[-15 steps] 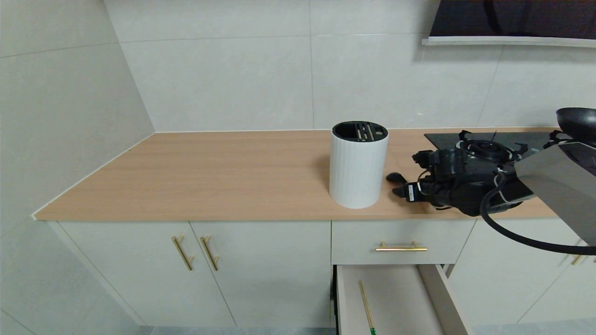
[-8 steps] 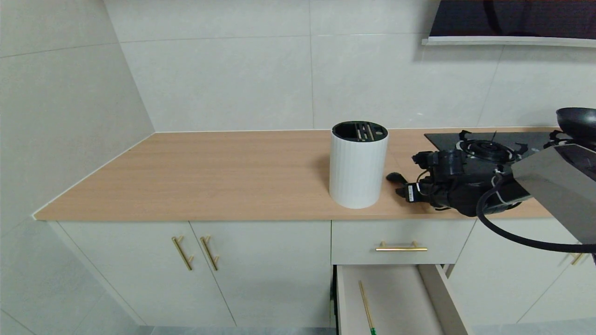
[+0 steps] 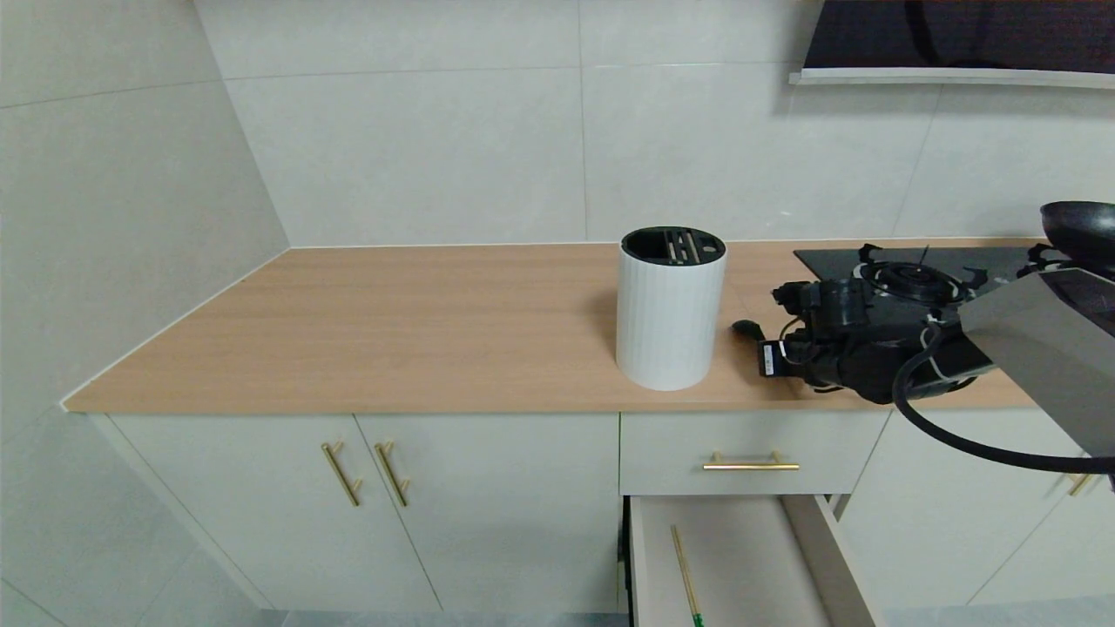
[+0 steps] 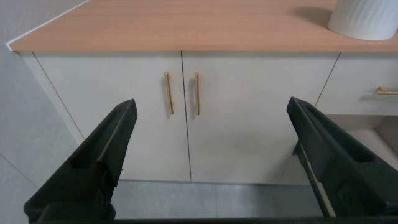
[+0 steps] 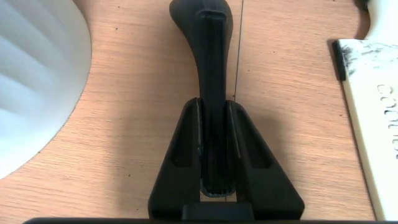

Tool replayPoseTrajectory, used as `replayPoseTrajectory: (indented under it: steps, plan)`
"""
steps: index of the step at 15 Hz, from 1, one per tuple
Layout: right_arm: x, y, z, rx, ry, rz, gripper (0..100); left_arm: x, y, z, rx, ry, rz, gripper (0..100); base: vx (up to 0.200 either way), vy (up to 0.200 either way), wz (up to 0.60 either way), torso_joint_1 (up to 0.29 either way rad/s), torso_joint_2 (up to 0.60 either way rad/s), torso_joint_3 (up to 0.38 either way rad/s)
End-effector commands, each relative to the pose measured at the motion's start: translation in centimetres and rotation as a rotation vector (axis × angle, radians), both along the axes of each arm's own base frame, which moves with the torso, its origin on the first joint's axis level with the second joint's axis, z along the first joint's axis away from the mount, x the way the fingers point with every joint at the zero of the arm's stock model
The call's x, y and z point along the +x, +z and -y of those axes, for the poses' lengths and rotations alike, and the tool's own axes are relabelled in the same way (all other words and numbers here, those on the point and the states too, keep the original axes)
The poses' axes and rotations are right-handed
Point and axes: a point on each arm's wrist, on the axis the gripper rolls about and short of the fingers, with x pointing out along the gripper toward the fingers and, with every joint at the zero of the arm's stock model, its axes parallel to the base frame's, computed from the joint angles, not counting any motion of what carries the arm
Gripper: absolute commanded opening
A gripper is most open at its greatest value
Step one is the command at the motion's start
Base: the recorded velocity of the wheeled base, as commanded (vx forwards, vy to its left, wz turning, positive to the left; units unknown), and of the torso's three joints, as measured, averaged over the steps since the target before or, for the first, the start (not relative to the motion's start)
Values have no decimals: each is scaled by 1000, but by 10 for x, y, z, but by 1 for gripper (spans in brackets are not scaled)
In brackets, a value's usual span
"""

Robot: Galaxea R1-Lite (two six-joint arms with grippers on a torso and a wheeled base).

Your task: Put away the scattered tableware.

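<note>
A black utensil handle (image 5: 209,56) lies low over the wooden counter (image 3: 418,322), and my right gripper (image 5: 213,107) is shut on it. Its rounded end (image 3: 745,328) pokes out toward the white ribbed utensil holder (image 3: 670,313), which has a black slotted top. The holder's side (image 5: 34,81) stands close beside the handle. A flat white blade-like utensil (image 5: 373,118) rests on the counter on the handle's other side. My left gripper (image 4: 211,155) is open in front of the lower cabinet doors (image 4: 180,118), with nothing between its fingers.
Below the counter's right part a drawer (image 3: 740,557) stands pulled out with a pair of chopsticks (image 3: 685,575) inside. A gas hob (image 3: 915,270) and a dark pan (image 3: 1080,222) sit at the far right. The counter's left half is bare wood.
My right gripper has closed on the black handle. The dark finger seen below the handle earlier is out of sight.
</note>
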Motion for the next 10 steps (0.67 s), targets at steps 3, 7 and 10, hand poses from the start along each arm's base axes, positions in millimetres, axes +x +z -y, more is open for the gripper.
replayPoseTrajectory:
  steps: [3, 7, 10]
  plan:
    - [-4, 13, 0, 10, -3, 21, 0, 0, 0, 0, 0, 0, 0, 100, 0, 0, 0, 0, 0, 0]
    - [-31, 54, -5, 63, -21, -10, 0, 0, 0, 0, 0, 0, 0, 100, 0, 0, 0, 0, 0, 0]
    - [-67, 84, -14, 77, -76, -32, 0, 0, 0, 0, 0, 0, 0, 100, 0, 0, 0, 0, 0, 0]
